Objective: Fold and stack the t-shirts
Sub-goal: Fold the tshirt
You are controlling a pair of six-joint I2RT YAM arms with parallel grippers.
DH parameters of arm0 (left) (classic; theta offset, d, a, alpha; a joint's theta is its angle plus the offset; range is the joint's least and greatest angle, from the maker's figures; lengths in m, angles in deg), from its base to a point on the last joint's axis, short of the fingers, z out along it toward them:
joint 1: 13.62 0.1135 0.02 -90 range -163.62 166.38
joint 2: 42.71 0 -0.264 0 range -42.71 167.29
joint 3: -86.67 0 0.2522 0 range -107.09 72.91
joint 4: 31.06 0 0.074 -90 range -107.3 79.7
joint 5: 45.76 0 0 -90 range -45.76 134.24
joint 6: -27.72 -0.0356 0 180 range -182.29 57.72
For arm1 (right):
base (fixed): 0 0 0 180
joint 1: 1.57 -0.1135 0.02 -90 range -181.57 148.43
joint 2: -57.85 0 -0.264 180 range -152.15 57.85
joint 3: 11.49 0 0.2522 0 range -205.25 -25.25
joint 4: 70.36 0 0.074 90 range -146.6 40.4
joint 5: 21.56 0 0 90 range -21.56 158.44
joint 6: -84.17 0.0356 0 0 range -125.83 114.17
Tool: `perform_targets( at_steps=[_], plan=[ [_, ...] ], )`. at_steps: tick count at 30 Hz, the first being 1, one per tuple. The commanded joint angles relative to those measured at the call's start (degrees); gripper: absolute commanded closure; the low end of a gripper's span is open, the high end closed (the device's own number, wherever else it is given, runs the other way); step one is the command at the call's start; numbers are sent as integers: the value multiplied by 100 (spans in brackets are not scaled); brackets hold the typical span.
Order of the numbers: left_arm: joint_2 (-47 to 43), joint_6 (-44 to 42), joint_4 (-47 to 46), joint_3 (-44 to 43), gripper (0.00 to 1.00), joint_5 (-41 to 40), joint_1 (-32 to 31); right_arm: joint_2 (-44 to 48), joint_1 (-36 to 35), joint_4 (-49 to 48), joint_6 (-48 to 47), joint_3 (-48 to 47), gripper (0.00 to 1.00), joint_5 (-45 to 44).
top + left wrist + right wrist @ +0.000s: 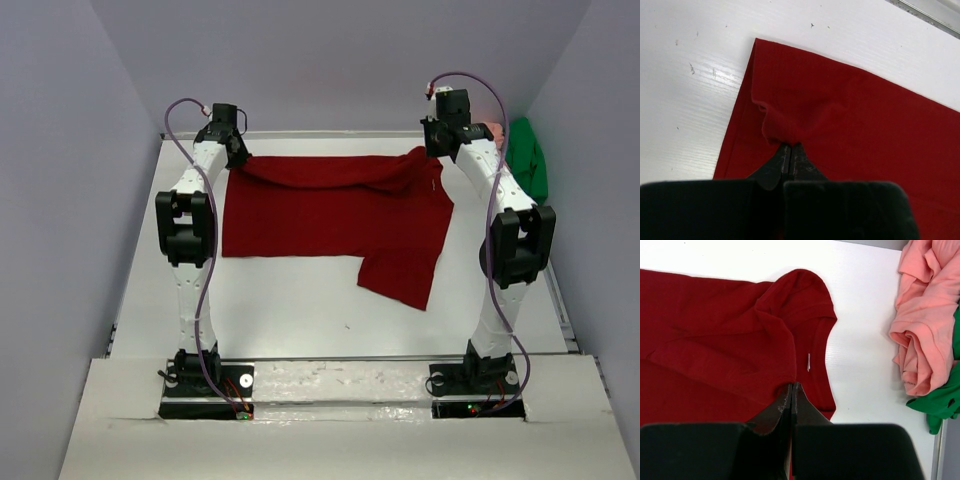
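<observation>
Tabletop (290,320) white (scuffed) under dark red t-shirt (320,210), pale walls (330,60) around.

Dark red shirt (850,125): cut by right and bottom edges in left wrist view, by left edge in right wrist view. Pink shirt (922,315): cut by top and right edges; from overhead mostly behind right arm (492,172). Green shirt (940,402): partly under pink one, cut at right edge. White tag (808,362): too small to read.
</observation>
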Motion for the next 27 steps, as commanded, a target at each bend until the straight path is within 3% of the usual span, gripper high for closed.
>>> perform_targets(
  at_steps=[1,14,21,27],
  plan=[
    [-22,8,7,-59,100,-40,-14,42,29,31,44,-228,100,-178],
    [189,43,173,-94,98,-137,-76,-591,29,373,149,-668,100,-293],
    [172,289,402,-77,62,-506,-146,-662,29,373,220,-431,100,-249],
    [172,553,753,-138,49,-945,-164,-679,29,373,203,-431,100,-249]
  ],
)
